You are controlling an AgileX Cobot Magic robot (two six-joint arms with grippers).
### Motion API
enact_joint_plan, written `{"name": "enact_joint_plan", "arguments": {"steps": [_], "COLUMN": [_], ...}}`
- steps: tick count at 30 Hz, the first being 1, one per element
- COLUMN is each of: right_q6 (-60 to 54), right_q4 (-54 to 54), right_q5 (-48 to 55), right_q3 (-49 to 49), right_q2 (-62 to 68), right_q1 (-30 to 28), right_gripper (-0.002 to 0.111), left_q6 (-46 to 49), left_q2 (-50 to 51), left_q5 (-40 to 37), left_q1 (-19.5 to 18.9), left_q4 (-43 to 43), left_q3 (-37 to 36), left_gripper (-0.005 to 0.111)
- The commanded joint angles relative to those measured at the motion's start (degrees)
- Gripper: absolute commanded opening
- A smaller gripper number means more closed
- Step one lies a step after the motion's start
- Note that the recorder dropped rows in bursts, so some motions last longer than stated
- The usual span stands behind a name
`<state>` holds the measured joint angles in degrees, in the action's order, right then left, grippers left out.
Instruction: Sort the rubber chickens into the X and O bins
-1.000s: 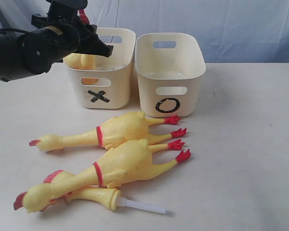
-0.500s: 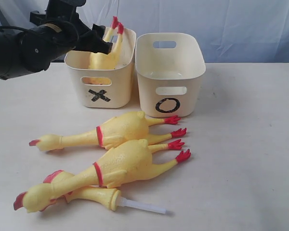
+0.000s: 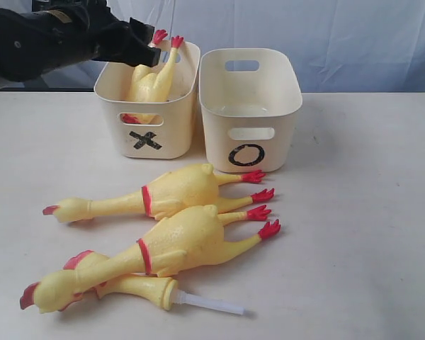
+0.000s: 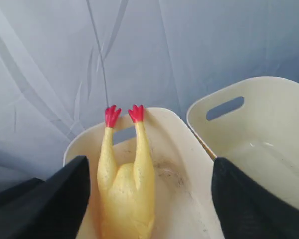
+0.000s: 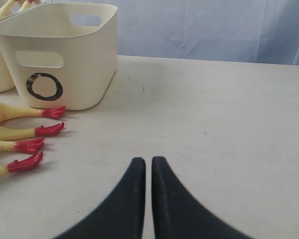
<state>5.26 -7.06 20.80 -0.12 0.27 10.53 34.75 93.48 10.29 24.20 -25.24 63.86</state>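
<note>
Pale table (image 3: 368, 212) carried the X bin (image 3: 113, 79) beside the O bin (image 3: 287, 124). Two whole chickens (image 3: 177, 193) (image 3: 180, 244) and a head (image 3: 138, 287) lay before them. The headless chicken (image 3: 150, 85) leaned feet-up inside the X bin. Left gripper (image 4: 150, 172) jaws hung spread and empty above it; right gripper (image 5: 148, 162) jaws were pressed together, empty.

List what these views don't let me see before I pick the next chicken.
1. Headless body in the X bin: neck end mostly hidden by the bin wall, exterior view; cut off by the frame edge, left wrist view.
2. O bin floor: front wall hides most, exterior view; a left gripper finger covers part, left wrist view.
3. Head-and-neck piece: head mostly behind the nearest whole chicken, exterior view.
</note>
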Motion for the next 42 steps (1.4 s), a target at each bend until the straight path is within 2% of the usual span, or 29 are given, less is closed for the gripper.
{"name": "enact_joint_plan", "arguments": {"steps": [1, 6, 10, 12, 17, 20, 28, 34, 42], "right_q6": [-0.12, -0.12, -0.12, -0.12, -0.12, -0.12, -0.12, -0.12, -0.12], "right_q4": [0.07, 0.07, 0.07, 0.07, 0.07, 0.07, 0.07, 0.07, 0.07], "right_q5": [-0.20, -0.20, -0.20, -0.20, -0.20, -0.20, -0.20, -0.20, -0.20], "right_q3": [0.12, 0.12, 0.12, 0.12, 0.12, 0.12, 0.12, 0.12, 0.12], "right_q2": [-0.27, -0.27, -0.27, -0.27, -0.27, -0.27, -0.27, -0.27, -0.27], "right_q1": [0.05, 0.05, 0.05, 0.05, 0.05, 0.05, 0.05, 0.05, 0.05], "right_gripper": [0.006, 0.006, 0.006, 0.006, 0.006, 0.006, 0.006, 0.006, 0.006], "left_q6": [-0.02, -0.02, -0.02, -0.02, -0.02, 0.09, 0.09, 0.09, 0.09], "left_q2": [-2.93, -6.81, -10.81, -11.49, -11.62, -11.74, -17.96, -26.76, -45.30], "left_q5": [-8.50, -18.55, -35.23, -42.22, -59.01, -64.15, -64.13, -63.77, -53.23], "left_q1": [-0.09, -0.09, -0.09, -0.09, -0.09, -0.09, 0.01, 0.01, 0.01], "left_q4": [0.46, 0.84, 4.32, 4.44, 4.89, 4.78, 5.75, 5.57, 0.86], "left_q3": [0.24, 0.24, 0.24, 0.24, 0.24, 0.24, -7.35, -15.52, -28.98], "left_gripper": [0.060, 0.039, 0.008, 0.000, 0.000, 0.000, 0.000, 0.000, 0.000]}}
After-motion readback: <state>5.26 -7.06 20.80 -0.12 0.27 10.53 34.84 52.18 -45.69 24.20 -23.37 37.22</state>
